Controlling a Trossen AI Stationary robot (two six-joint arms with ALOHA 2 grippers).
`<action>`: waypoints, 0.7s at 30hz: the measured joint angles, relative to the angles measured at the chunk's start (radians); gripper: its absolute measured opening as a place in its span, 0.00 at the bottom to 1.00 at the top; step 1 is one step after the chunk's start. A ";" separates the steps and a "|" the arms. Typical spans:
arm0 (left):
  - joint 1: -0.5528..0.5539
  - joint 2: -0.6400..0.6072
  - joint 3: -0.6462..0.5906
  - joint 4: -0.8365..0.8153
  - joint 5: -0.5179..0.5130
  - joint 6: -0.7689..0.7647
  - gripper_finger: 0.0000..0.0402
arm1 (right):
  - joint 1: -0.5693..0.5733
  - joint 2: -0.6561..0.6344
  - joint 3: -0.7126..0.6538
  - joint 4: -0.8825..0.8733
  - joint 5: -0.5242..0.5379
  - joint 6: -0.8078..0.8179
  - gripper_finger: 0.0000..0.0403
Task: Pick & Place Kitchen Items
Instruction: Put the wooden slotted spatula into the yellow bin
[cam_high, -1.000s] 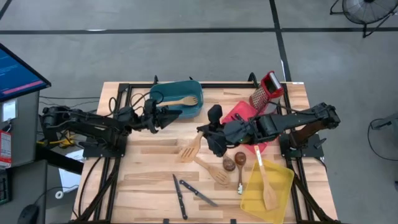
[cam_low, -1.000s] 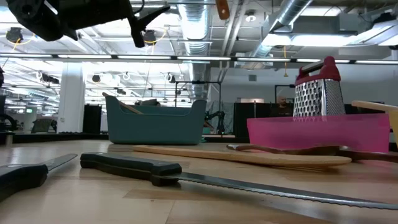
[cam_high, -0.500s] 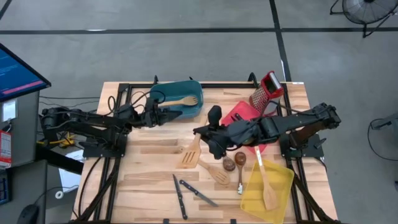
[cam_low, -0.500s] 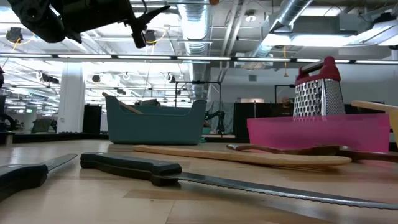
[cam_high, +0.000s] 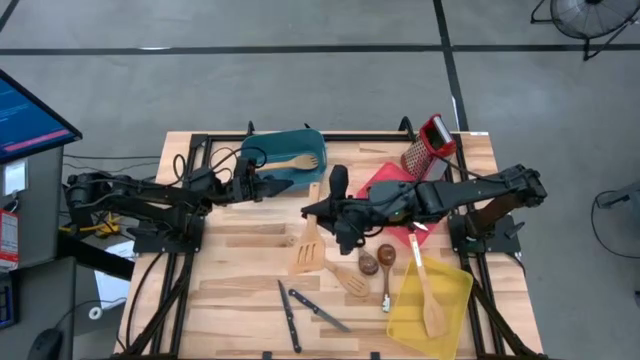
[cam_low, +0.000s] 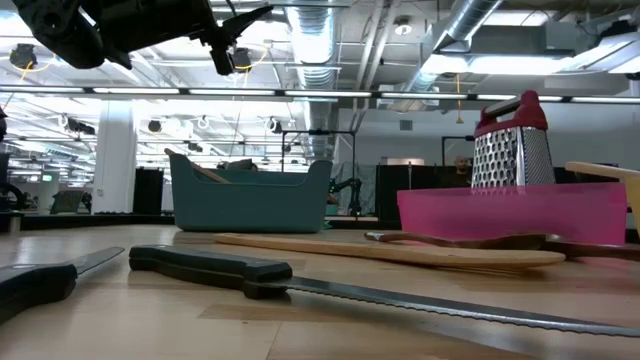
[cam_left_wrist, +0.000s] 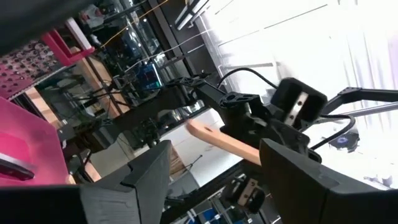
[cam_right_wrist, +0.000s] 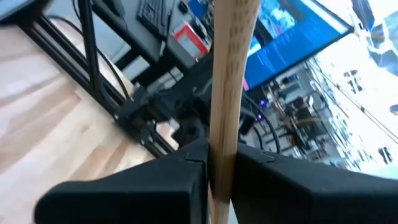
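Note:
My right gripper is over the table's middle, shut on a pale wooden slotted turner. My left gripper is open and empty, raised beside the near rim of the teal bin; it also shows in the low view. A wooden fork lies in the teal bin. On the table lie a second slotted turner, two dark-bowled spoons and two black-handled knives. A spatula lies in the yellow bin. My right gripper pinches the turner's handle between its two fingers, about midway along it. The fingers come level from the table's right and lie across the handle. The handle's free end sticks out toward the far edge, and the slotted head points toward the near edge, clear of the table.
A pink-red bin sits under my right arm, and a steel grater with a red handle stands at the far right. Black frame rails run along the table's sides. Bare wood lies at the near left.
My right gripper has gone toward the table's left and a little upward, carrying the turner. The turner has swung about: its handle pointed to the far right and now points nearly straight at the far edge.

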 joint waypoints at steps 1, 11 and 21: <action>0.000 0.000 0.000 0.003 -0.001 0.000 0.56 | -0.002 0.000 0.000 0.000 -0.010 0.000 0.08; 0.000 0.000 0.000 0.012 -0.020 -0.028 0.56 | -0.044 0.018 -0.002 0.002 -0.021 -0.053 0.08; -0.003 0.000 0.001 0.012 -0.049 -0.091 0.56 | -0.051 0.015 0.000 0.003 -0.036 -0.047 0.08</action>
